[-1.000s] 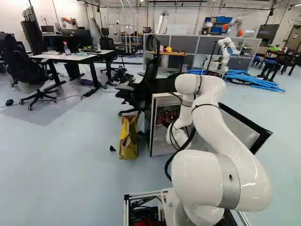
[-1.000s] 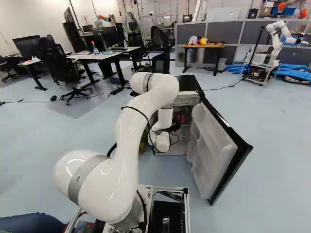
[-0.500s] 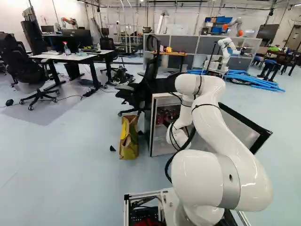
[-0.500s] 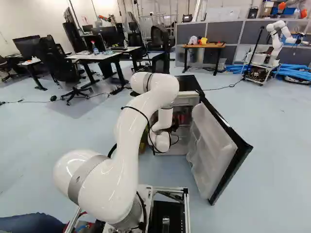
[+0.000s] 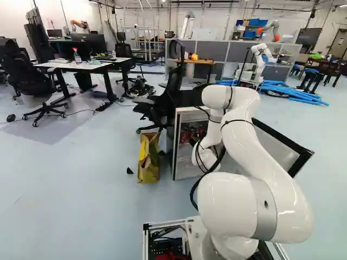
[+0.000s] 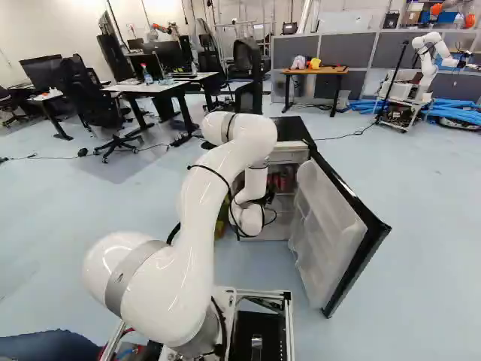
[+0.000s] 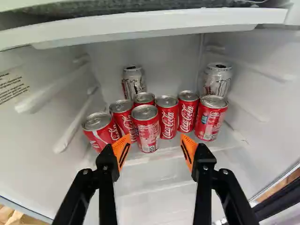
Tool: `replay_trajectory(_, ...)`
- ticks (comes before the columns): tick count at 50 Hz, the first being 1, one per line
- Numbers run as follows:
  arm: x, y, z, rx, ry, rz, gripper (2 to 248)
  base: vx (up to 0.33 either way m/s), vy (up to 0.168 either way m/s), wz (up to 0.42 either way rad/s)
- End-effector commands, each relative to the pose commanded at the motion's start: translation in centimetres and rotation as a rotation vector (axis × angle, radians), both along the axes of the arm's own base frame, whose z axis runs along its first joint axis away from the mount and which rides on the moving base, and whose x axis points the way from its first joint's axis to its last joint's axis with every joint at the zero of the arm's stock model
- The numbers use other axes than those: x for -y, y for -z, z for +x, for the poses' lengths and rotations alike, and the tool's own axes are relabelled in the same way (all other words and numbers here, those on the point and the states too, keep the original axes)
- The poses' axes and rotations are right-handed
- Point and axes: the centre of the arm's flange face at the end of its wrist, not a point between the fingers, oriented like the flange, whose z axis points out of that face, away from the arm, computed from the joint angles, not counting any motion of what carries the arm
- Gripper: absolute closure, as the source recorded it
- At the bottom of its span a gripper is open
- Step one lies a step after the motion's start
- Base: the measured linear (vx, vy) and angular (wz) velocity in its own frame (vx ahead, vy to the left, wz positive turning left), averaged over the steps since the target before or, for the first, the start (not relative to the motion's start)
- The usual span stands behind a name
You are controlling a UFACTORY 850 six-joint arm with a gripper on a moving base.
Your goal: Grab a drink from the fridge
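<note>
Next to nothing has moved: base in place, arm (image 5: 265, 157) posed over its foot joint (image 5: 233, 246) as before. Any shift at the gripper (image 6: 267, 198) is too slight to be sure of. Fridge (image 5: 187, 115), door (image 6: 334, 226) and bag (image 5: 148, 162) unchanged.

Wrist view: gripper (image 7: 155, 138) spread wide, nothing held. Orange pads (image 7: 188, 150) point in at the cans; whether either touches one, cannot tell.

Drinks are in the fridge, upright in a loose cluster. Seven red cans counted, one partly hidden at the back. Foremost is the front can (image 7: 147, 133), ahead of the gap between the fingers. Two silver cans (image 7: 133, 83) farther in, well apart, each behind red ones. White shelf edge (image 7: 140, 24) runs across above the lot.

Door stands wide open, its ribbed white inner side showing in the right base view. Arm's far end reaches down by the fridge's open front.

Round about: yellow-and-brown bag upright on the floor (image 5: 81, 189), near the fridge, at its side away from the door. Black chair (image 5: 164, 103) just behind the bag. Small dark scrap (image 5: 129, 170) near the bag. Another robot (image 5: 260, 57) farther off, by blue hoses (image 5: 293, 93). Long desk (image 5: 76, 66) at the left of the left base view.
</note>
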Motion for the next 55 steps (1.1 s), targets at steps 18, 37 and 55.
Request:
replay_trajectory(18,-0.02,0.11,-0.03,-0.013,-0.001,0.001,85,0.000,0.000,0.000)
replay_trajectory(37,-0.39,0.09,-0.01,-0.010,-0.042,0.010,85,0.000,0.000,0.000)
replay_trajectory(55,-0.59,0.17,0.27,-0.003,-0.068,0.014,85,0.000,0.000,0.000)
